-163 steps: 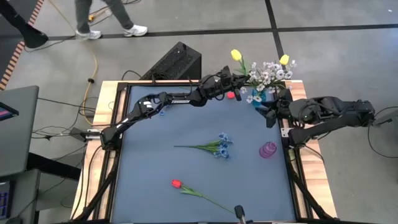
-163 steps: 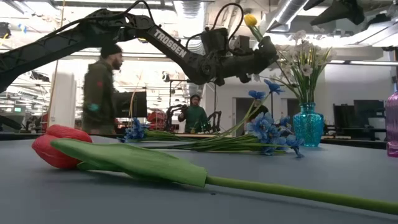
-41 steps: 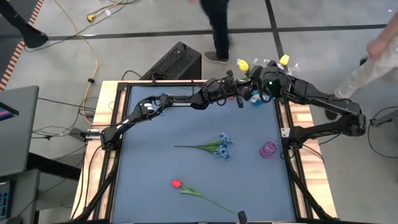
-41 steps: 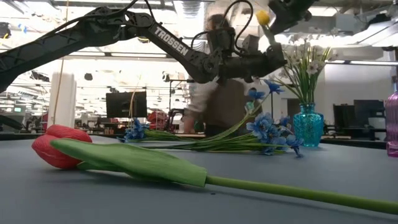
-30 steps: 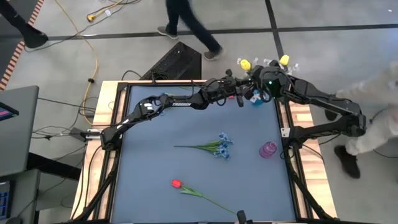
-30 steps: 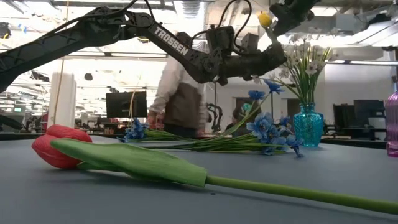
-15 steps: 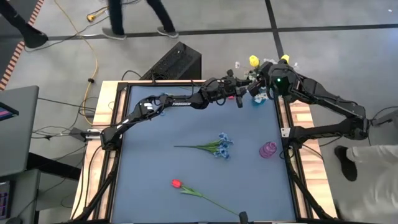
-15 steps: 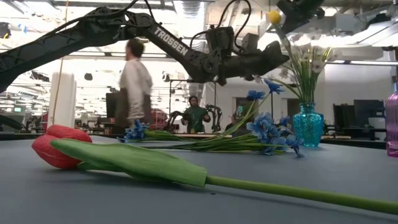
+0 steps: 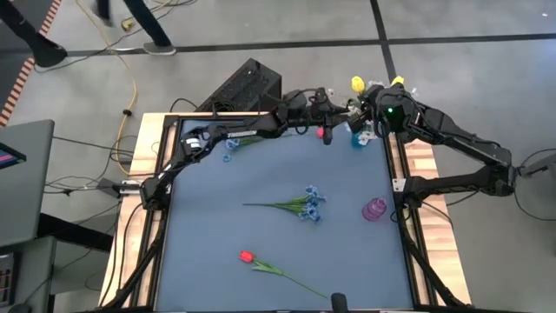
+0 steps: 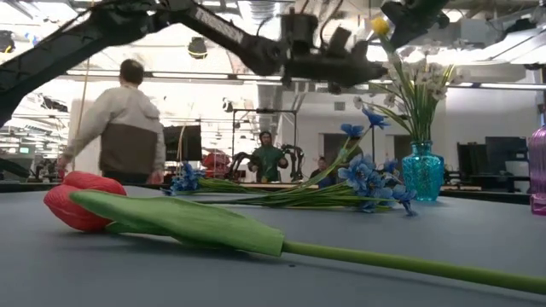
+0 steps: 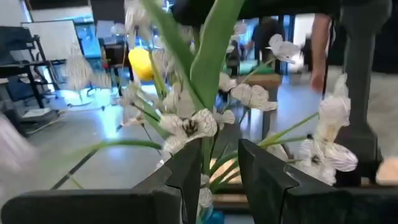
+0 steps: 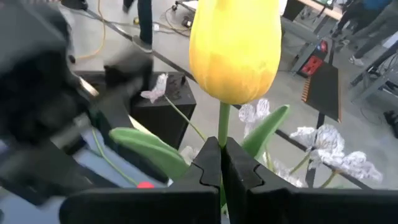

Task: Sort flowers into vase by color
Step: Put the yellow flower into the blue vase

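A yellow tulip (image 12: 235, 50) stands high over the teal vase (image 9: 360, 137) at the table's far right, with my right gripper (image 12: 221, 163) shut on it. White sprays (image 10: 422, 81) and a second yellow bud (image 9: 397, 82) stand in that vase. My left gripper (image 11: 221, 165) reaches level toward the bouquet from the left, open, with a green leafy stem (image 11: 208, 134) in its gap. A blue flower (image 9: 300, 205) and a red tulip (image 9: 246, 256) lie flat on the table. My right gripper pinches the yellow tulip's stem (image 12: 221, 127) between its two fingers, just under the bud. The bud stands upright above the fingers, lifted high, and the stem runs down toward the teal vase (image 10: 422, 170). My left gripper has the green stem close beside one finger (image 11: 189, 171); I cannot tell whether it touches.
A purple vase (image 9: 374, 209) stands near the table's right edge. Another blue flower (image 9: 228, 155) lies at the far left, and a small red thing (image 9: 320, 133) lies by the far edge. A person walks in the room beyond the table.
My left gripper has stayed near the same place but turned, and now points about level. My right gripper has moved toward the table's far edge and closed on the yellow tulip, bud still upright.
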`<state>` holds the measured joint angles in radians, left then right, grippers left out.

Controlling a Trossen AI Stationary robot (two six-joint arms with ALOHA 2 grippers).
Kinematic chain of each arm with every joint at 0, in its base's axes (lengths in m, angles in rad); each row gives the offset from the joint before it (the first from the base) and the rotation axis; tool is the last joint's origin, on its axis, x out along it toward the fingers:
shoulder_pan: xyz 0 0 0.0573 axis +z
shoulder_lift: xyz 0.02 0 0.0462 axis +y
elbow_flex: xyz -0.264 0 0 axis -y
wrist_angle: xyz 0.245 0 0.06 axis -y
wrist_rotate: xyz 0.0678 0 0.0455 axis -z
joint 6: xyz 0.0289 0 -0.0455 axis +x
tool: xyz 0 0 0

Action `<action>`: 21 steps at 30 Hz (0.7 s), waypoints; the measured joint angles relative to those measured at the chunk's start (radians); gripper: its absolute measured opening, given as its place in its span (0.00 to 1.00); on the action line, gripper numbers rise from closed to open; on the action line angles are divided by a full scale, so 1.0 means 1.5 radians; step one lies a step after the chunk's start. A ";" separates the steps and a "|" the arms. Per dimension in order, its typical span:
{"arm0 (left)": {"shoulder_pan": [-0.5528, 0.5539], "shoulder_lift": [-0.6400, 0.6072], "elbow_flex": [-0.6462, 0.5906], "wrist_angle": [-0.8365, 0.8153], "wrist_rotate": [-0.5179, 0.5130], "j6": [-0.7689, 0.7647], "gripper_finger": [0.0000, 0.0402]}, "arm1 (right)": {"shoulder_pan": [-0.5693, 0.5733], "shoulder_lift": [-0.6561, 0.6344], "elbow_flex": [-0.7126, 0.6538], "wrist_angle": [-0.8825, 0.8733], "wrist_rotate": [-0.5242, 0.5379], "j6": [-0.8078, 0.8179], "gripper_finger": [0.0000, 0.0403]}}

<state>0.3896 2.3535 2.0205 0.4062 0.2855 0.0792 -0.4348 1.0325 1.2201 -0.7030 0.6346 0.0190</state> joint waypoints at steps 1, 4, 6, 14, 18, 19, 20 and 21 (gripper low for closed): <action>0.000 -0.014 0.000 -0.031 0.000 0.023 0.24 | 0.000 0.000 0.000 -0.005 0.000 0.000 0.06; -0.001 -0.055 0.001 -0.139 -0.003 0.090 0.24 | 0.000 -0.001 0.000 -0.017 0.000 0.005 0.06; -0.002 -0.078 0.001 -0.207 -0.004 0.122 0.24 | 0.000 0.000 0.000 -0.022 0.000 0.005 0.06; 0.002 -0.152 0.001 -0.395 0.026 0.175 0.24 | 0.000 0.000 0.000 -0.044 0.000 0.027 0.06; 0.003 -0.188 0.000 -0.526 0.032 0.205 0.24 | 0.000 0.000 0.000 -0.070 0.000 0.040 0.06; 0.002 -0.198 0.000 -0.550 0.033 0.211 0.24 | 0.000 0.000 0.000 -0.074 0.000 0.040 0.06; 0.001 -0.208 0.000 -0.575 0.035 0.213 0.24 | 0.000 0.000 -0.001 -0.074 0.000 0.041 0.06; 0.000 -0.215 0.000 -0.598 0.038 0.214 0.24 | 0.000 0.000 -0.003 -0.073 0.000 0.042 0.06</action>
<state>0.3889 2.0305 2.0209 -0.4910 0.3425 0.4004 -0.4347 1.0332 1.2161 -0.8127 0.6348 0.0822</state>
